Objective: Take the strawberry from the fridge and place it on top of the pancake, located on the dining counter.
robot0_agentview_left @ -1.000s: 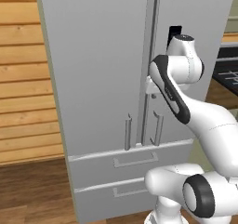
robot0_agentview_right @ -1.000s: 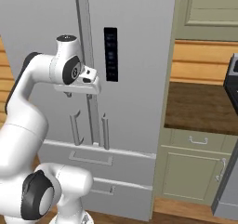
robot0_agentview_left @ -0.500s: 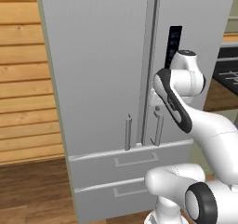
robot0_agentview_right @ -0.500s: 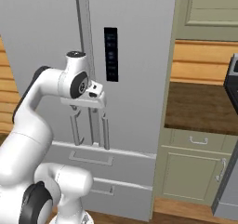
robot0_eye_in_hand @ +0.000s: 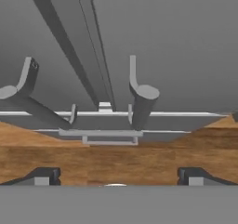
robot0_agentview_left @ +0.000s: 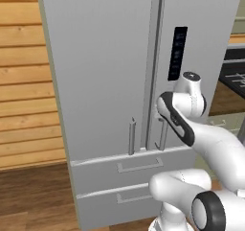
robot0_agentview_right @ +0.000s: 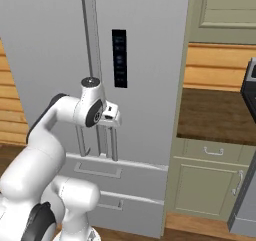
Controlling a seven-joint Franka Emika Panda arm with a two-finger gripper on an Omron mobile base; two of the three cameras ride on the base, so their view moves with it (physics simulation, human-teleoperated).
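The fridge stands straight ahead, light grey, with both upper doors and both lower drawers shut. Its two vertical bar handles flank the door seam, the left handle and the right handle. My gripper hangs at the level of the handles' upper part, close to the right door's handle. In the hand view the gripper is open, its fingertips wide apart, looking down past the right handle at the drawers. The strawberry is hidden; the pancake and dining counter are out of view.
A wood-panelled wall borders the fridge on the left. To the right stands a pale green cabinet with a dark counter, and a dark appliance at the edge. Wooden floor lies below.
The arm has lowered the hand down the fridge front, from beside the dark display panel to the level of the door handles. The fridge stays shut.
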